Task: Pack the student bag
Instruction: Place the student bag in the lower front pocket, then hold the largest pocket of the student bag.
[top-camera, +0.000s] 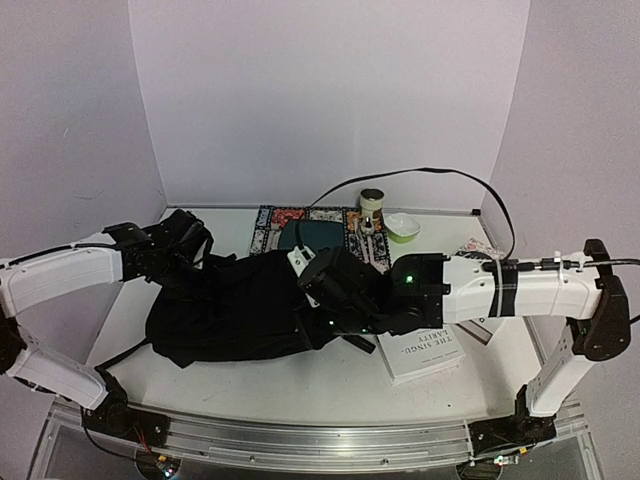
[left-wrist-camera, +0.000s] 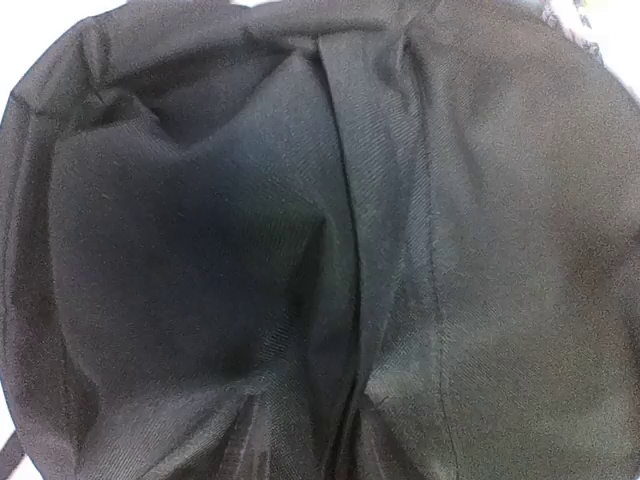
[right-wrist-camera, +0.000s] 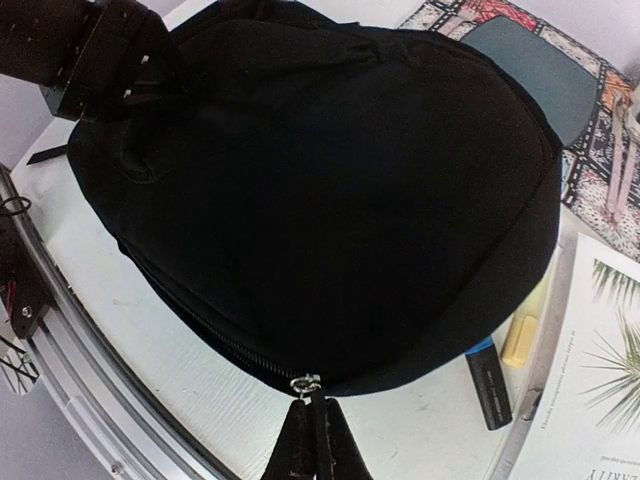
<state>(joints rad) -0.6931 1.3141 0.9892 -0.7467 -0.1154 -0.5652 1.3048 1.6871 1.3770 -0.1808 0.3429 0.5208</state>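
We think the step now is to open the student bag (top-camera: 230, 310) so things can go in. The right pincer (right-wrist-camera: 305, 410) is pressed together on the little zipper pull (right-wrist-camera: 304, 384) at the right end of the bag. To do it well, we should pull slowly along the zipper line, not up, and hold the bag so it does not slide.

The left pincer (top-camera: 188, 255) touches the far left end of the bag. We cannot tell if it is spread or pinching.

The bag lies flat on the counter (top-camera: 300, 385), in the middle and left, between the two pincers. A book (top-camera: 425, 352) lies just right of it.
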